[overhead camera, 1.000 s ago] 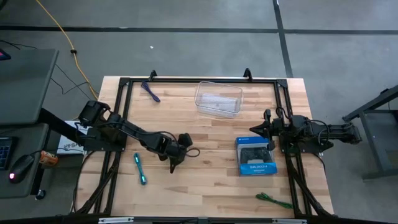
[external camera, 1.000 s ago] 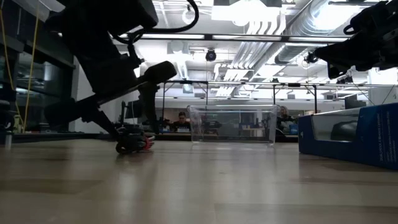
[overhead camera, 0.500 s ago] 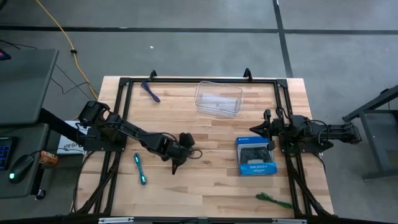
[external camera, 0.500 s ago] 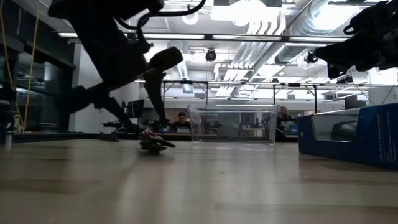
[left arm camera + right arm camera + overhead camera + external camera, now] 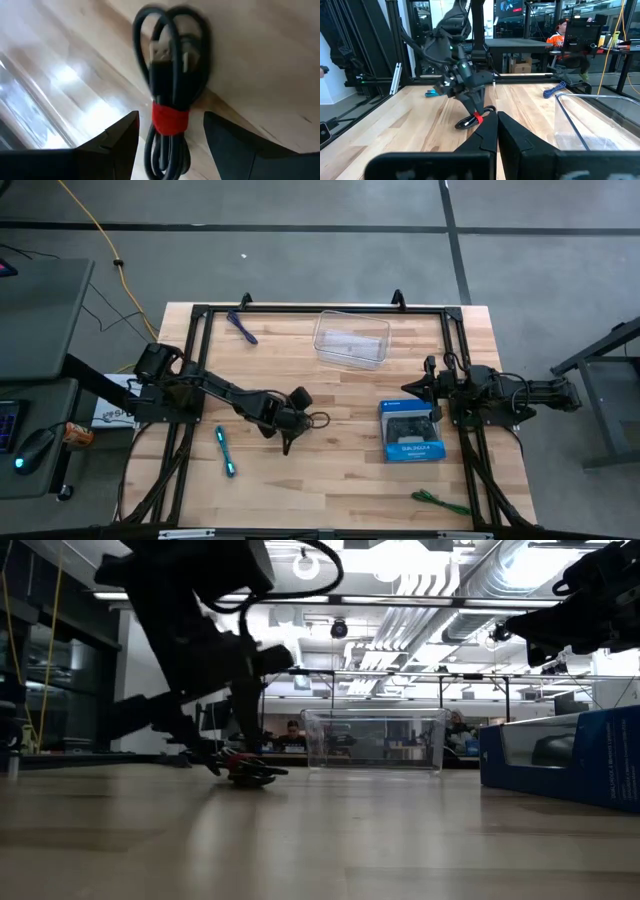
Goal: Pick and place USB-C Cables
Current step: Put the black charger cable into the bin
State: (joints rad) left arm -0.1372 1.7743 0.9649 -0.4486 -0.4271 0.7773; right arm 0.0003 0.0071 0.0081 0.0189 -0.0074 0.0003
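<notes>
The black cable bundle with a red band (image 5: 170, 117) lies on the wood at mid-table (image 5: 316, 421), also seen low on the tabletop (image 5: 248, 772) and from the right wrist (image 5: 476, 119). My left gripper (image 5: 290, 442) is open and comes down over it, one finger on each side of the red band. The purple cable (image 5: 241, 326) lies at the far left, the cyan one (image 5: 225, 451) near left, the green one (image 5: 440, 501) near right. My right gripper (image 5: 497, 127) waits shut at the table's right side (image 5: 432, 392). My left gripper straddles the black cable at its red band (image 5: 169, 120), fingers (image 5: 117, 142) slanting down from the table's left. A narrow strip shows between each finger and the bundle; whether either finger touches it, I cannot tell. The cable lies on the table.
A clear plastic tub (image 5: 351, 339) stands at the far middle. A blue box picturing a game controller (image 5: 410, 432) lies right of the black cable, close to my right arm. A black frame (image 5: 200, 315) runs around the table's edges. People sit in the room beyond.
My left gripper has moved a little toward the table's right edge, staying low over the wood. The black cable with the red band has slid along the table the same way, staying between the fingers.
</notes>
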